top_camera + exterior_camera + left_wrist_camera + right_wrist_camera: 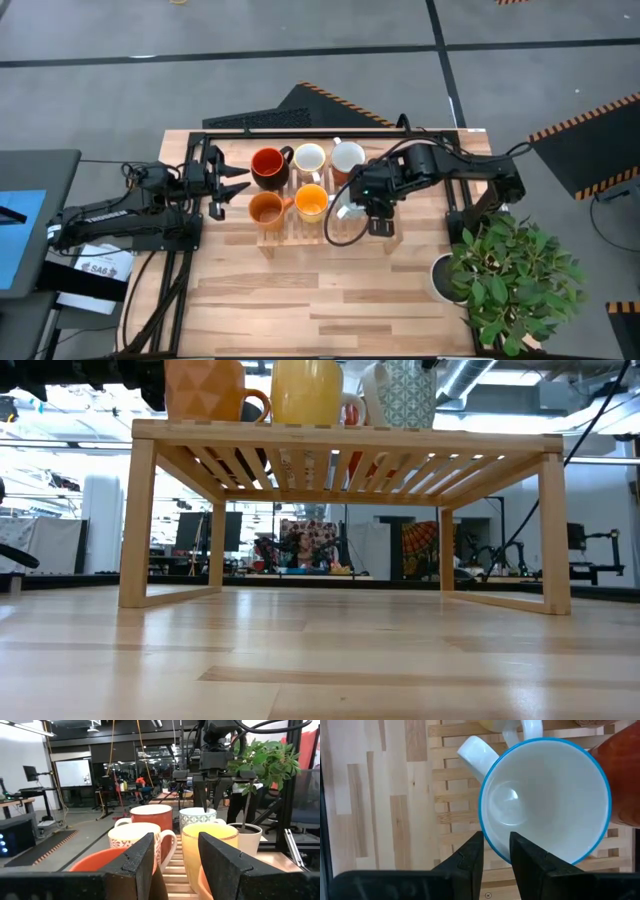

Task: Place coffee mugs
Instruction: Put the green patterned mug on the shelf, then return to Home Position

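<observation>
Six coffee mugs stand on their bases on a wooden slatted rack [300, 235]. In the back row are a dark mug with a red inside [267, 164], a pale one and a red-brown one [308, 157] [347, 157]. In the front row are an orange mug [265, 208], a yellow-orange mug [312, 202] and a white, blue-rimmed mug [545, 800]. My right gripper [496, 837] points down over the blue-rimmed mug, open. One finger is inside its rim and one outside, with a gap around the wall. My left gripper [175, 865] waits open, level, at the rack's left end.
A potted plant [510, 275] in a white pot stands on the table right of the rack, close to my right arm. Bare table lies in front of the rack. The rack stands on legs, open underneath [340, 540]. A black floor panel lies beyond the far edge.
</observation>
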